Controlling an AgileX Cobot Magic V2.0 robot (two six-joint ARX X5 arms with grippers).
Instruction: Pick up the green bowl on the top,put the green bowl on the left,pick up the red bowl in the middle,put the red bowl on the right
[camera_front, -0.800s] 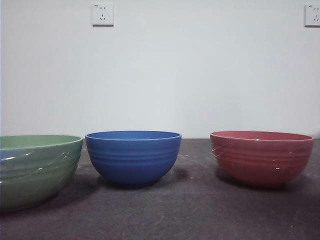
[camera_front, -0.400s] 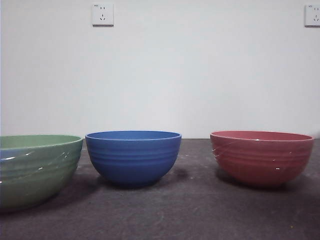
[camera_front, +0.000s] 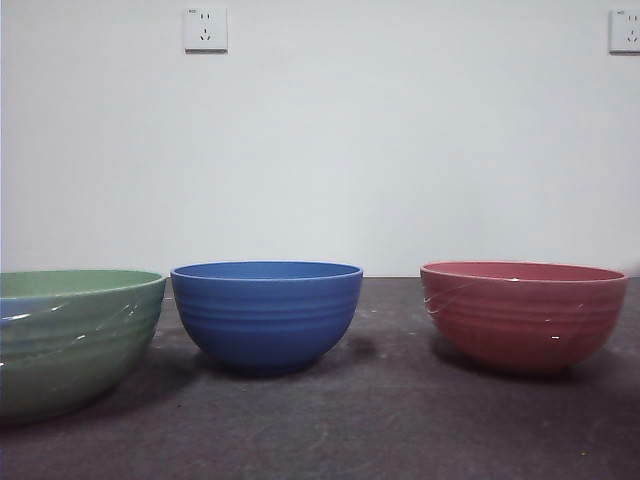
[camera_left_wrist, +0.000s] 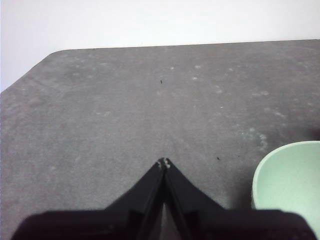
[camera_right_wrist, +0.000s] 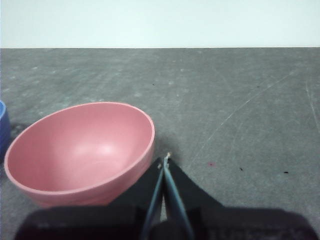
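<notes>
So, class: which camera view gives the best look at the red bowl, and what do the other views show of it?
The right wrist view: the red bowl shows whole, with its empty inside, beside the shut right gripper. The front view shows only its ribbed outside, standing upright. The left wrist view does not show it.

Left gripper (camera_left_wrist: 163, 162) and right gripper (camera_right_wrist: 165, 161) closed, empty.

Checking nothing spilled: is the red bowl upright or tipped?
Upright: the red bowl sits level-rimmed on the table; its inside looks empty.
</notes>
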